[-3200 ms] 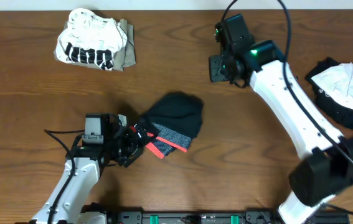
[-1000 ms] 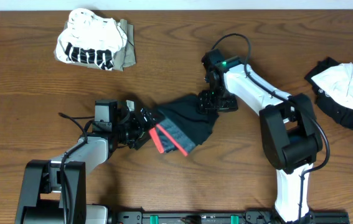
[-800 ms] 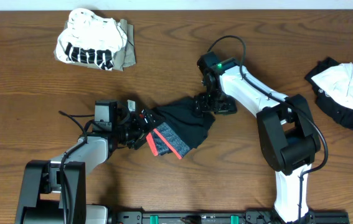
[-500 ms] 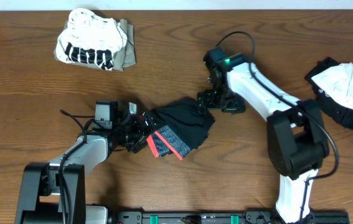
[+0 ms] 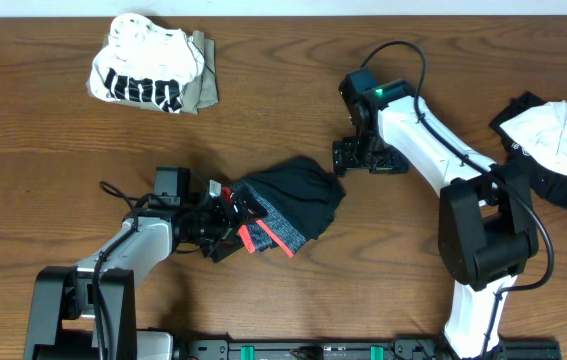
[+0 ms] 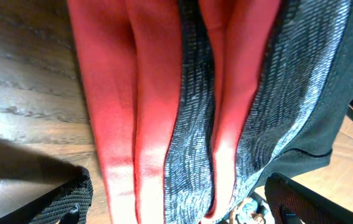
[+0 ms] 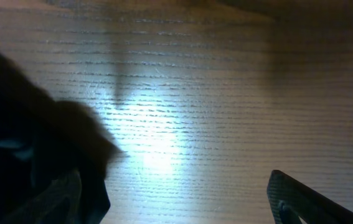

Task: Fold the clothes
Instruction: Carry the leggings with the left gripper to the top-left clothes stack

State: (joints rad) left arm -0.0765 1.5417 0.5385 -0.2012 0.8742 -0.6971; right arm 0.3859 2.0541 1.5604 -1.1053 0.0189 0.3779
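I logged crumpled black trousers (image 5: 303,190), grey red-edged waistband (image 5: 271,226) between spread jaws of left gripper (image 5: 231,212); right gripper (image 5: 348,158) open just beside.

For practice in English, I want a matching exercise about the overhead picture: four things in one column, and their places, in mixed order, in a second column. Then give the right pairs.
Things
1. black trousers
2. white printed top
3. black-and-white garment
4. right gripper

Places
A. at the right edge of the table
B. at the top left of the picture
C. open, beside the upper right edge of the trousers
D. in the middle of the table

Pairs: 1-D, 2-B, 3-A, 4-C
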